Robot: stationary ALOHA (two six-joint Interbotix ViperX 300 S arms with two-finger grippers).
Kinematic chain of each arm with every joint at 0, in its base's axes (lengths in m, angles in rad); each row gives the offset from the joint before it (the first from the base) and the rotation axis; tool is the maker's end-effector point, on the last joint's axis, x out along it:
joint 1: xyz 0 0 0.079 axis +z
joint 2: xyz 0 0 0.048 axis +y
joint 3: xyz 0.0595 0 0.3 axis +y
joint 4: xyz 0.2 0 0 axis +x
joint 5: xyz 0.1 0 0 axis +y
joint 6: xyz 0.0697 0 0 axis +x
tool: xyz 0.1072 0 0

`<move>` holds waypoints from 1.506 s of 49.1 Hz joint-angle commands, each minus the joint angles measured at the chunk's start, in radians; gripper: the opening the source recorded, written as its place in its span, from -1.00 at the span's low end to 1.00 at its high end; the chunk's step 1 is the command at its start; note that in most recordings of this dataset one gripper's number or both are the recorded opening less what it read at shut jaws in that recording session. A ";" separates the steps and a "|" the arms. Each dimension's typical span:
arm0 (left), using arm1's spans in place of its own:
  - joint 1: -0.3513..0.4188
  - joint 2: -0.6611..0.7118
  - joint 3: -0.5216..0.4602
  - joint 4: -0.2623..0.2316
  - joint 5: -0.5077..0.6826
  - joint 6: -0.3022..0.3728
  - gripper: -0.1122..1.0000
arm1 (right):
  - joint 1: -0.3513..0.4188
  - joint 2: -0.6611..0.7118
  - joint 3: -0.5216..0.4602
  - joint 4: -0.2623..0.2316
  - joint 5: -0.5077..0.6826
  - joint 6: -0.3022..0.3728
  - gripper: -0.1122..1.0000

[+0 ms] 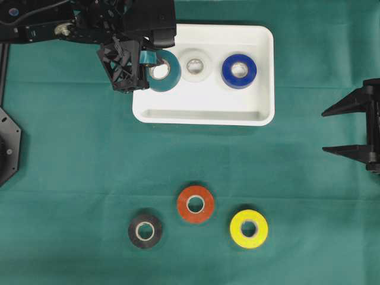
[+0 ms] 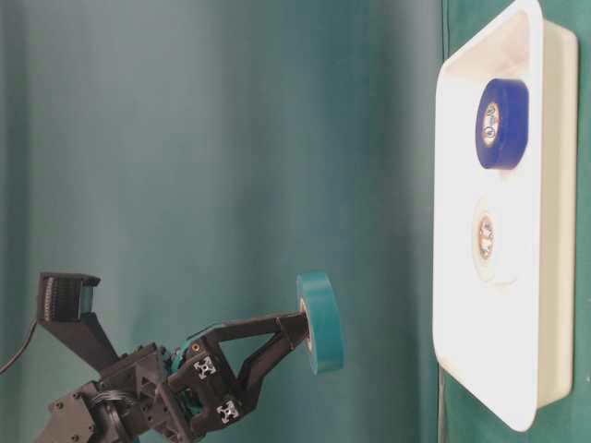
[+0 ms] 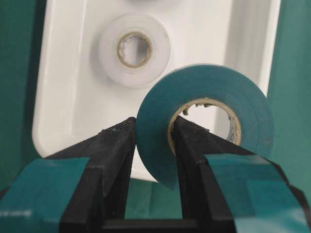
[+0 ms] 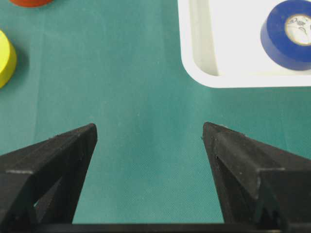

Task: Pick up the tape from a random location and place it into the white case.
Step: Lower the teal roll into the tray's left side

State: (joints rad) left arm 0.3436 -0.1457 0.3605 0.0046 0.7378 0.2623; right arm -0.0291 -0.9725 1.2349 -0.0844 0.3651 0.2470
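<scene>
A teal tape roll (image 1: 169,77) hangs above the left end of the white case (image 1: 261,114), clear of its floor in the table-level view. My left gripper (image 1: 151,65) is shut on the roll's wall, one finger inside the core and one outside. In the left wrist view the teal roll (image 3: 243,102) fills the space above the pinching gripper (image 3: 154,124). A white roll (image 1: 195,65) and a blue roll (image 1: 238,71) lie in the case. My right gripper (image 1: 325,130) stands open at the right edge, with only cloth between its fingers (image 4: 73,141).
On the green cloth near the front lie an orange-red roll (image 1: 195,203), a black roll (image 1: 145,231) and a yellow roll (image 1: 249,228). The left arm's body (image 1: 89,24) crosses the back left corner. A black base plate (image 1: 7,148) sits at the left edge.
</scene>
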 commanded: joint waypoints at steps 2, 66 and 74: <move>0.002 -0.025 -0.012 -0.002 -0.008 -0.002 -0.44 | 0.002 0.009 -0.025 -0.002 -0.003 -0.003 0.70; 0.006 0.104 0.064 -0.002 -0.149 -0.003 -0.44 | 0.002 0.009 -0.023 -0.002 -0.003 -0.003 0.70; 0.023 0.163 0.084 -0.002 -0.206 -0.002 -0.44 | 0.002 0.009 -0.023 -0.002 -0.003 -0.003 0.70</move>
State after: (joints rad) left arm 0.3543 0.0153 0.4510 0.0046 0.5584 0.2608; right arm -0.0291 -0.9725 1.2364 -0.0844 0.3651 0.2439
